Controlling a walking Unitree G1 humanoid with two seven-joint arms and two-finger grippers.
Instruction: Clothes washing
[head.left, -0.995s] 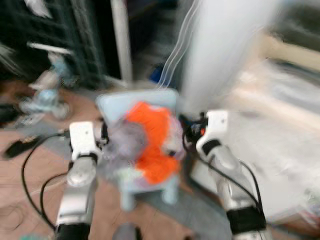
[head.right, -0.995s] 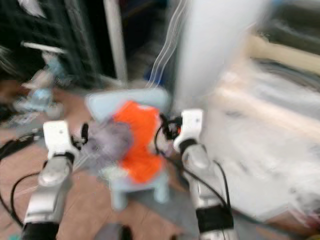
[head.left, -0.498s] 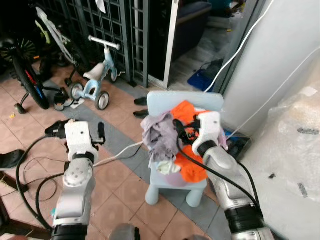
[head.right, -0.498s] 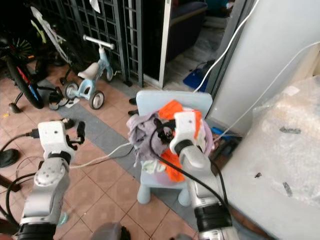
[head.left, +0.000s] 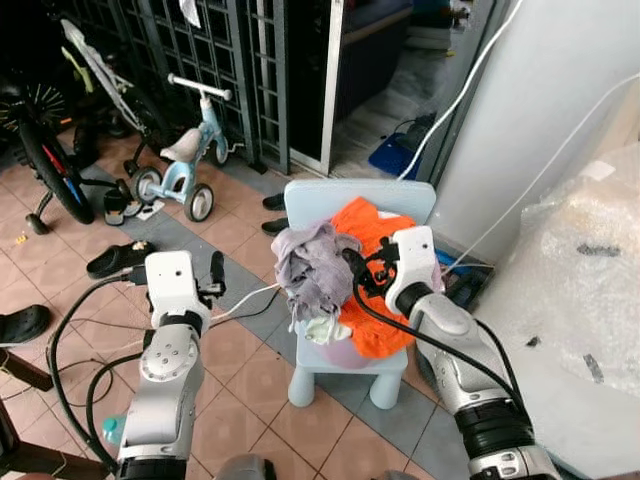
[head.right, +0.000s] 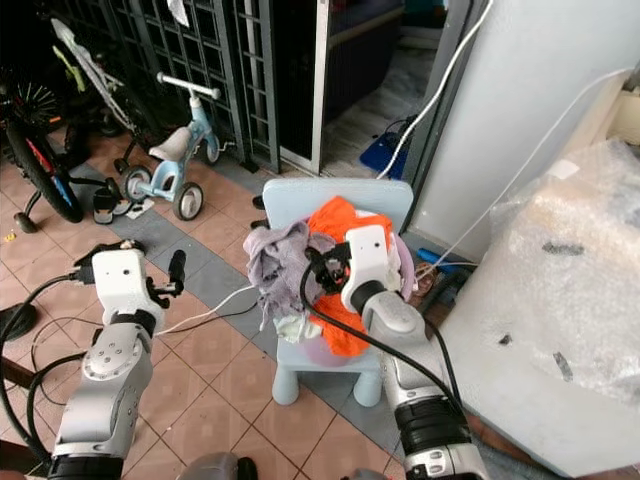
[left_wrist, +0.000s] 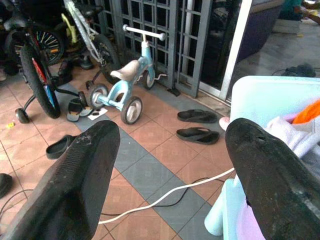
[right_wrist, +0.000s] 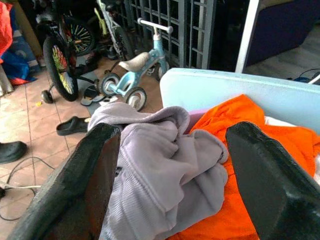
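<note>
— Since half a second ago, has anything moved?
— Both arms: the left gripper (head.left: 217, 270) has swung in nearer the chair (head.left: 318, 195), and the right gripper (right_wrist: 165, 145) has edged over the clothes.
— Where's the laundry?
— Heaped on the chair seat: an orange garment (head.left: 385, 235) toward the back edge, a grey garment (right_wrist: 165, 170) at the front left corner.
— And the fingers?
— Both pairs spread wide, gripping nothing. A tricycle (left_wrist: 127, 82) stands beyond.

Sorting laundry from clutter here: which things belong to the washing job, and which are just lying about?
Washing: grey garment, orange garment, on the blue chair; right gripper over them.
Lying about: tricycle, bicycle, sandals, white cable.
</note>
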